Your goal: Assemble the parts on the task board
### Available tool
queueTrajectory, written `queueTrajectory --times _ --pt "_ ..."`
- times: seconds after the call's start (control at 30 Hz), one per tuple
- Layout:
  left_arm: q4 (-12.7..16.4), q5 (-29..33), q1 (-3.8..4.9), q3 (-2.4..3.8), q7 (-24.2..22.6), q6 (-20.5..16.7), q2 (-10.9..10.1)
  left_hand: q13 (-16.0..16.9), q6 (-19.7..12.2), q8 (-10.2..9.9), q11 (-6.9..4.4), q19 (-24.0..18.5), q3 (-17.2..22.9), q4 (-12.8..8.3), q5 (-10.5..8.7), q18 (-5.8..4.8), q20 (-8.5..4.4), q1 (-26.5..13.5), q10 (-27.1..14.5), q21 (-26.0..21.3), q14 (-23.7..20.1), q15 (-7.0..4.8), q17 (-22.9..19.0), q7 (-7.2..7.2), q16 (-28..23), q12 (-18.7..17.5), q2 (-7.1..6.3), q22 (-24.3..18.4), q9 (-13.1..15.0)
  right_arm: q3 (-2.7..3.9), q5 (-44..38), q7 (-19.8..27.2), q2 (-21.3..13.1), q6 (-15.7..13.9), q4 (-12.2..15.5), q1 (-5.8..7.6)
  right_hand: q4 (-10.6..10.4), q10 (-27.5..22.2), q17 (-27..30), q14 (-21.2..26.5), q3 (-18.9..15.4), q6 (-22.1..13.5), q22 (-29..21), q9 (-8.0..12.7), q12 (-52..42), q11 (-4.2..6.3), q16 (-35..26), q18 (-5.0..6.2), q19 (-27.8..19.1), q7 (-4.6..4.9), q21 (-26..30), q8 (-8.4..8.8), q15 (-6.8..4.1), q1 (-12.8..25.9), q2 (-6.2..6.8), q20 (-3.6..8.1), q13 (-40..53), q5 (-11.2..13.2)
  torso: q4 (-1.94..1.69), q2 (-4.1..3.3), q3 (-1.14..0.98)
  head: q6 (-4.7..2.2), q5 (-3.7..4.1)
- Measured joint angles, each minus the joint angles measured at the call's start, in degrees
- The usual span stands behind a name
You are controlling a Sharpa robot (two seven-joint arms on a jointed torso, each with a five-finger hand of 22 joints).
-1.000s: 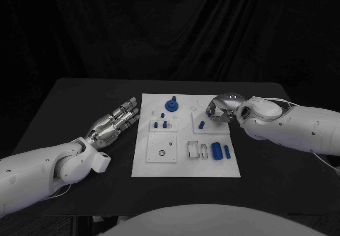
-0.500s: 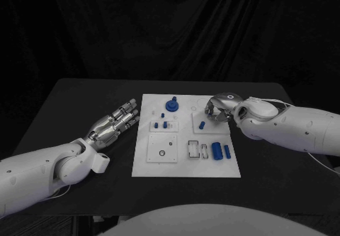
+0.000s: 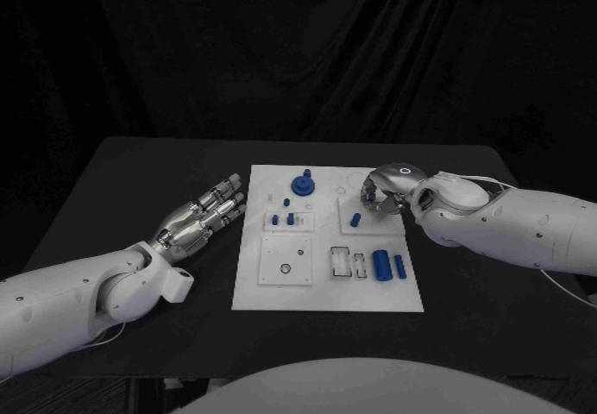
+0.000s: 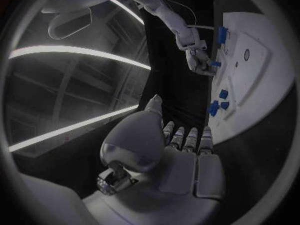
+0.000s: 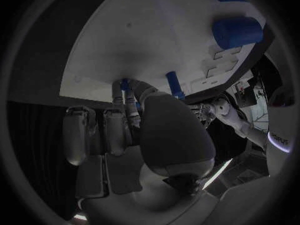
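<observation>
From above, the white task board [image 3: 326, 297] sits mid-table with blue parts [image 3: 388, 265] near its right edge. The right hand [image 3: 383, 191] curls over the board's far right corner; its wrist camera shows fingers [image 5: 128, 97] down beside a short blue peg [image 5: 175, 84], though whether they grip it I cannot tell. The left hand [image 3: 202, 216] hovers open, fingers apart, holding nothing, above bare table just beside the board's left edge.

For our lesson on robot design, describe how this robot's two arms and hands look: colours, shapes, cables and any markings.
Both arms are smooth, rounded white shells with small dark dots. The left hand and right hand are silver metal with segmented fingers. The right hand carries a small glowing ring on its back; a thin pale cable loops near that wrist. A white boxy module sits at the left wrist.
</observation>
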State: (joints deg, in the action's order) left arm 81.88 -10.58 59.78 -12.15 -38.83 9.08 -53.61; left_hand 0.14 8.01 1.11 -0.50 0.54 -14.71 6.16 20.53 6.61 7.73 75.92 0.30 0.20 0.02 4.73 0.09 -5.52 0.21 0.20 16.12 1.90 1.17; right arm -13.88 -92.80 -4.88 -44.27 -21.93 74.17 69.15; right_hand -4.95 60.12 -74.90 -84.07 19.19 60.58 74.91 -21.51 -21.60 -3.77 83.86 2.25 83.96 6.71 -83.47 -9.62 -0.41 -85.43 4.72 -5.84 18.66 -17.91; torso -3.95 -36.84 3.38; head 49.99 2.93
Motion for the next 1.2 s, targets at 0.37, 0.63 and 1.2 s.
queueTrajectory --times 0.37,0.63,1.2 --pt "-0.4 0.0 -0.02 0.0 0.0 0.3 0.3 0.0 0.2 0.0 0.0 -0.1 0.1 -0.5 1.19 0.01 0.09 0.5 0.0 0.0 0.1 0.11 0.0 0.2 0.0 0.0 0.09 0.0 0.0 -0.18 0.1 -0.1 -1.5 -0.1 1.8 0.42 0.3 0.2 0.0 0.0 0.0 0.0 0.0 -0.4 0.0 -0.23 0.0 0.0 0.0 0.0 0.0 -0.05 0.0 -0.1 -0.07 0.0 -0.1 0.0 0.02 0.05 -0.01 0.0 -0.18" --pt "-0.6 0.0 -0.02 0.0 0.0 0.4 0.6 0.0 0.4 0.0 0.0 -0.1 0.1 -0.6 1.53 0.0 0.08 0.5 0.0 0.0 0.1 0.1 0.0 0.41 0.0 0.0 0.05 0.0 0.0 -0.13 0.1 -0.4 -2.9 -0.1 3.8 3.1 0.4 0.4 0.0 0.0 -0.1 0.0 0.0 -0.5 0.0 -0.27 0.0 0.0 0.0 0.0 0.0 -0.05 0.0 -0.1 -0.07 0.0 -0.1 0.3 0.03 0.04 0.0 0.0 -0.51" --pt "-0.1 0.0 -0.03 0.0 0.0 0.5 0.9 0.0 0.5 0.0 -0.01 0.1 0.4 -1.4 2.47 0.0 0.29 0.7 0.0 0.0 -0.1 0.3 0.0 0.93 0.0 0.0 0.28 0.0 0.1 -0.19 0.2 -1.3 -6.1 0.2 16.5 6.08 0.6 0.6 0.0 0.0 -0.3 -0.3 0.0 -0.9 0.4 -0.41 0.0 0.0 0.0 0.31 0.6 0.13 0.01 -0.3 0.22 0.0 -0.4 1.4 -0.03 -0.01 -0.03 0.0 -1.73"
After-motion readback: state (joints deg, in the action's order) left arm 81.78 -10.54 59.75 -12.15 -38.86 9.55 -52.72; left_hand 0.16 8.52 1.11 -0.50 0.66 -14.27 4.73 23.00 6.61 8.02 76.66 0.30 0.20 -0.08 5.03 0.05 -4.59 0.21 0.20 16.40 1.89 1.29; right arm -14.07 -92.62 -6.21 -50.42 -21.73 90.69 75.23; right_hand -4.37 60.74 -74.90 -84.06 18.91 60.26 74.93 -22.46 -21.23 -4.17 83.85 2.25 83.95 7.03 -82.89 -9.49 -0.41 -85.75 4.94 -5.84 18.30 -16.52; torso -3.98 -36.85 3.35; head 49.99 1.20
